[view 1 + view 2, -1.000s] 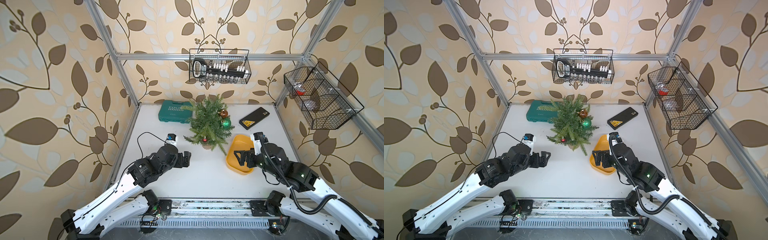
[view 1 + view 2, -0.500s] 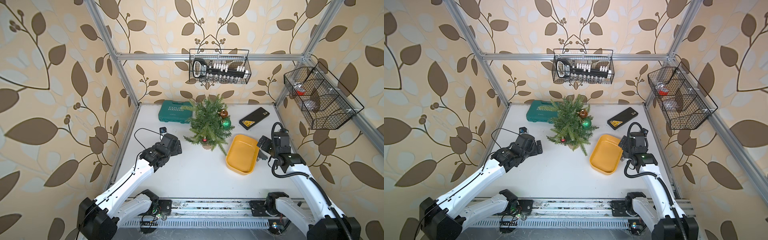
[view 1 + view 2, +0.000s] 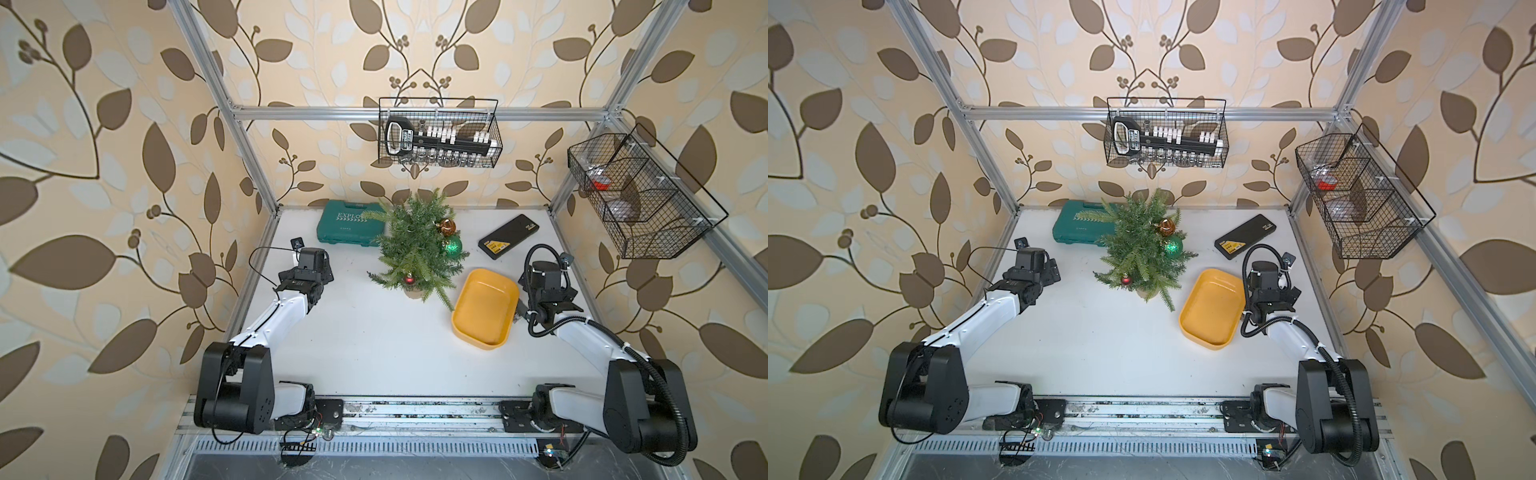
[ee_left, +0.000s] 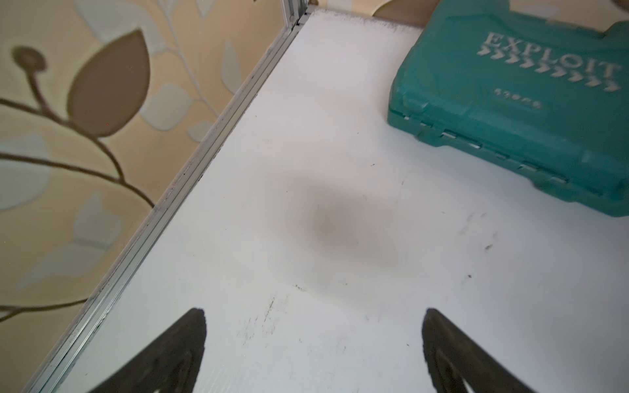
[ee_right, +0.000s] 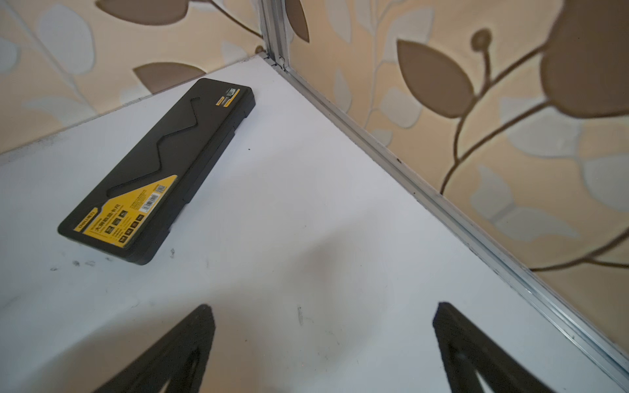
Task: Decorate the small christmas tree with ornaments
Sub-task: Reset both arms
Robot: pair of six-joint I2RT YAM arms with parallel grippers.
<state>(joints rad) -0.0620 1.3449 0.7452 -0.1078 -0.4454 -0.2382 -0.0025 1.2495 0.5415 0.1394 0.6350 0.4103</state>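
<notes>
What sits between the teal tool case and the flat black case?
The small christmas tree stands between the teal tool case and the black case; both top views show it.

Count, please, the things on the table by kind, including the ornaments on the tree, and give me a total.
Small christmas tree: 1
Ornaments: 3 (green ornament, amber-gold ornament, red ornament)
Yellow tray: 1
Cases: 2 (teal case, black case)
Total: 7

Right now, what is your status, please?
Left tool, right tool open, empty. Green ornament, gold ornament, red ornament on tree. Yellow tray empty. Nothing blocking.
</notes>
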